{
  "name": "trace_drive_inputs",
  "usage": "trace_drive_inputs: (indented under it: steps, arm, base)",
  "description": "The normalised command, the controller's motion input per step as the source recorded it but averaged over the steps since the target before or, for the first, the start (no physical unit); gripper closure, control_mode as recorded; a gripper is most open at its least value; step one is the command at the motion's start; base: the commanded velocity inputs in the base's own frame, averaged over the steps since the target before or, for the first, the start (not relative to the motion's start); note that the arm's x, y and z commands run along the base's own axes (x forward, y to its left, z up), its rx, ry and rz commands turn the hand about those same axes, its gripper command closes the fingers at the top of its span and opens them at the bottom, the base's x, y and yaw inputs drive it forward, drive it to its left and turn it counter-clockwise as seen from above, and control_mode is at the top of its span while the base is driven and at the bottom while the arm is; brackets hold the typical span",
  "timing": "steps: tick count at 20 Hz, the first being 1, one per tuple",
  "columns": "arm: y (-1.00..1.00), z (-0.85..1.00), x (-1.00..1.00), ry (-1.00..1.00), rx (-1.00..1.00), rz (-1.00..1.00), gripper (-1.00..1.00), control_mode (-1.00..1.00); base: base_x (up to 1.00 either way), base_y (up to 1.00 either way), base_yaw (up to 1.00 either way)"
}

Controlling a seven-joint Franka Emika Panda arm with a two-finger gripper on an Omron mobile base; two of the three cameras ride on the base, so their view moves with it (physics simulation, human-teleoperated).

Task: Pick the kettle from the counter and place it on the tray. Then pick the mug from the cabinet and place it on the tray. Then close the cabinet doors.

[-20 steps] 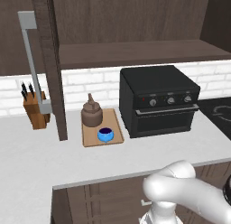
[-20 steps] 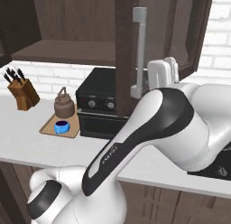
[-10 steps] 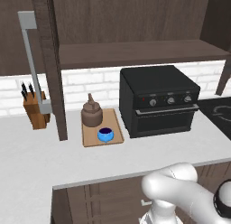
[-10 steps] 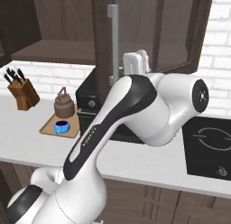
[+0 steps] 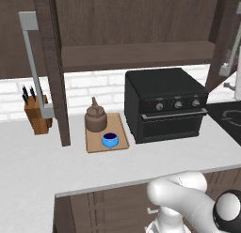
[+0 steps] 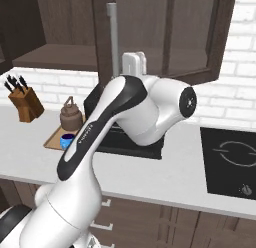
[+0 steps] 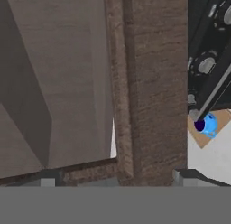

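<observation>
- Knife block far left on the counter.
- Kettle and blue mug together on the tray, just left of the oven.
- Cabinet doors standing open.
- Gripper spread wide against a door frame, holding nothing.

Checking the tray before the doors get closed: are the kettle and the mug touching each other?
Apart. The left base view shows a strip of bare tray between the kettle and the mug.
</observation>
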Motion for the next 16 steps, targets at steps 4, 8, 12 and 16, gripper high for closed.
trace_drive_inputs:
  steps: [4, 8, 12, 16]
  arm:
    - [0.37, 0.00, 0.68, 0.00, 0.03, 0.00, -1.00, -1.00]
    - [0.33, 0.00, 0.74, 0.00, 0.01, 0.00, -1.00, -1.00]
    - [0.15, -0.10, 0.84, 0.00, 0.00, 0.00, -1.00, -1.00]
    - [0.03, -0.15, 0.89, 0.00, 0.00, 0.00, -1.00, -1.00]
  base:
    - [0.00, 0.00, 0.00]
    - [0.00, 0.00, 0.00]
    - [0.00, 0.00, 0.00]
    - [0.00, 0.00, 0.00]
